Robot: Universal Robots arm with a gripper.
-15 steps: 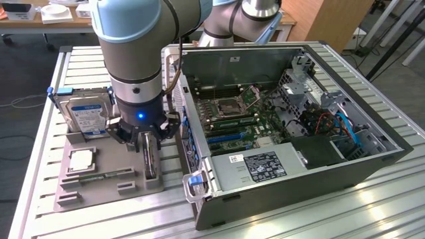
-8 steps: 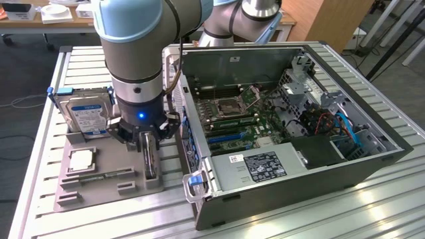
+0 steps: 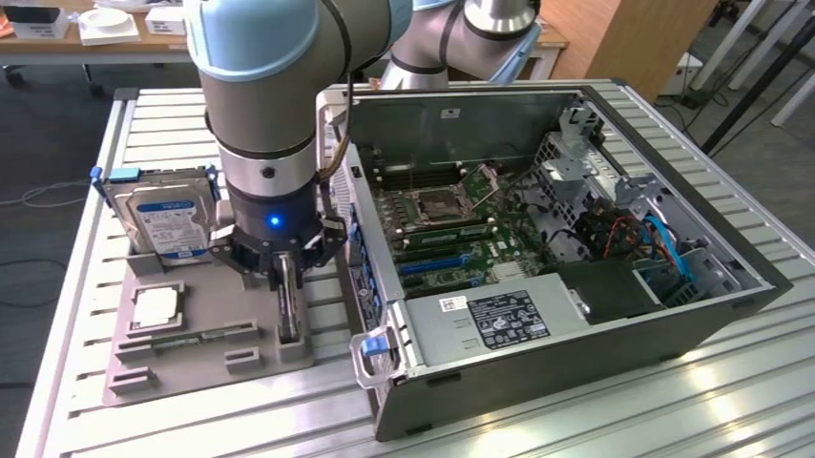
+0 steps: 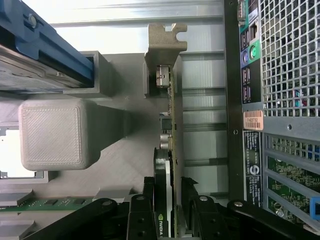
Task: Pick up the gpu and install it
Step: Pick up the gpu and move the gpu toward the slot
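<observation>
on the grey tray (image 3: pixel 191 361), gpu (image 3: pixel 289 315) edge-on, one end hidden

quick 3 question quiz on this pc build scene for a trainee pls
1. True or false: the gpu lies flat inside the computer case.
2. Which thing stands upright in the grey holder, on the exterior view's left of the arm? A) hard drive B) keyboard C) monitor
3. In a few words: what is the gripper nearest to?

Key
1. False: it stands on edge in the grey holder, beside the computer case.
2. A
3. The gpu, directly below it.
</observation>
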